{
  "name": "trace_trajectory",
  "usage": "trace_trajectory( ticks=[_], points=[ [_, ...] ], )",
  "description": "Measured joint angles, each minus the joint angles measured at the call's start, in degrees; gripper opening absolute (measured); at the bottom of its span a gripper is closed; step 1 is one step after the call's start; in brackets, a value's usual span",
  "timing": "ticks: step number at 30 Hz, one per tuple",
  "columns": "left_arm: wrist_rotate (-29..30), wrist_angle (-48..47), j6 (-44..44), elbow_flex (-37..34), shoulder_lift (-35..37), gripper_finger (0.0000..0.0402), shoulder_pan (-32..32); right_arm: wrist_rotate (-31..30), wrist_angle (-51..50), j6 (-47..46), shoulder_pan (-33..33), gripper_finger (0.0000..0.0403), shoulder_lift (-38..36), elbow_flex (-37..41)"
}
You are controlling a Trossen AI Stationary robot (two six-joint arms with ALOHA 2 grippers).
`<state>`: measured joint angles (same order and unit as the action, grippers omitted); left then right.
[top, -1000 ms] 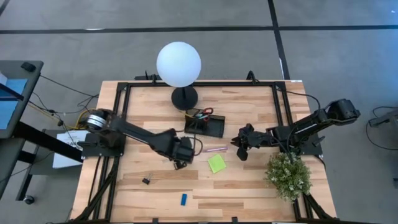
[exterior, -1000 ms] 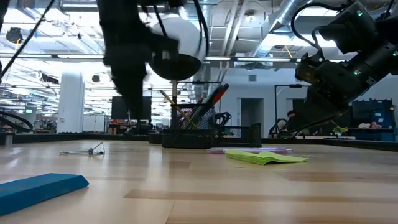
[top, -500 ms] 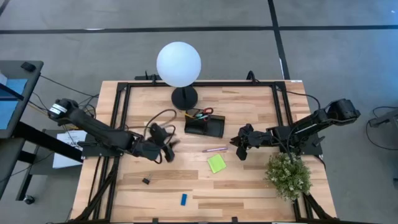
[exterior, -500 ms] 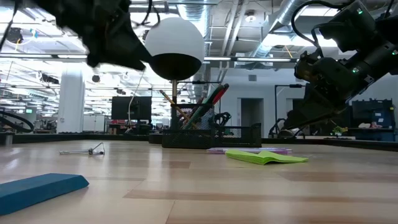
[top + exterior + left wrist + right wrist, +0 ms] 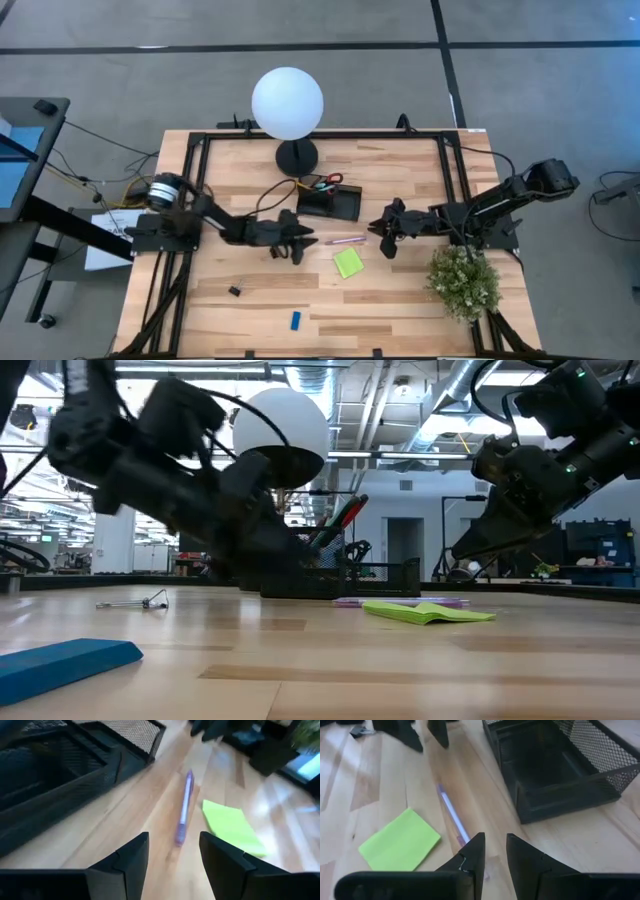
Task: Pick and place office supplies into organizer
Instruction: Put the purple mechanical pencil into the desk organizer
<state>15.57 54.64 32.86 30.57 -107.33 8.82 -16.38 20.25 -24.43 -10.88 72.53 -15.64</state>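
A light-purple pen (image 5: pixel 345 241) (image 5: pixel 183 810) (image 5: pixel 452 814) lies flat on the table between my two grippers. My left gripper (image 5: pixel 300 243) (image 5: pixel 174 856) is open and low, its fingers pointing at the pen's left end without touching it. My right gripper (image 5: pixel 379 239) (image 5: pixel 495 851) is open just above the pen's right end. The lime-green sticky pad (image 5: pixel 348 262) (image 5: pixel 231 826) (image 5: pixel 400 840) lies flat near the pen. The black mesh organizer (image 5: pixel 330 201) (image 5: pixel 560 770) (image 5: pixel 75 760) holds red-handled scissors (image 5: pixel 326 182) (image 5: pixel 345 515) and pencils. A black clip (image 5: pixel 235 291) and a blue eraser (image 5: pixel 296 320) (image 5: pixel 60 658) lie nearer the table's near edge.
A white globe lamp (image 5: pixel 288 103) stands on its round black base (image 5: pixel 296 155) just beyond the organizer. A green potted plant (image 5: pixel 465 282) sits at the table's right near corner, close to my right arm. Bare wood shows along the near edge around the eraser.
My left arm drew back toward the table's left edge and rose, then swung right again and came down low, so its open gripper now stands at the pen's left end. The right gripper, the pen and the pad kept their places.
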Motion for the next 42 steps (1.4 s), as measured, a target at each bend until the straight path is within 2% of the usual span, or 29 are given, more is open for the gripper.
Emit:
trace_trajectory(
  ticks=[4,7,10,14,16,21,28,42],
  points=[
    [-3.4,-1.2,-11.8,5.6,-3.4,0.0171,-1.7,0.0,0.4,0.4,0.1,0.0072,0.0,0.0],
    [-3.5,-8.8,-19.7,9.9,-4.4,0.0171,-2.1,0.0,0.4,0.4,0.0,0.0072,0.0,0.0],
    [-1.7,-18.4,-22.1,13.8,-4.4,0.0171,-2.2,0.0,0.2,0.4,0.0,0.0072,0.0,0.0],
    [-2.9,-25.0,-21.0,16.6,-4.4,0.0171,-2.3,0.0,0.2,0.5,0.0,0.0072,0.0,0.0],
    [-5.0,-24.0,-20.8,17.1,-4.4,0.0171,-2.2,0.0,0.2,0.5,0.0,0.0072,0.0,0.0],
    [-4.8,-21.9,-20.1,17.1,-4.4,0.0171,-2.2,0.0,-0.1,0.6,0.0,0.0072,0.0,0.0],
    [-4.7,-21.9,-11.9,17.1,-4.4,0.0171,-1.8,0.0,-0.1,0.5,0.0,0.0072,0.0,0.0],
    [3.9,-22.1,-8.2,17.0,-4.4,0.0171,2.4,0.0,0.0,0.9,0.1,0.0072,0.0,0.0]
  ],
)
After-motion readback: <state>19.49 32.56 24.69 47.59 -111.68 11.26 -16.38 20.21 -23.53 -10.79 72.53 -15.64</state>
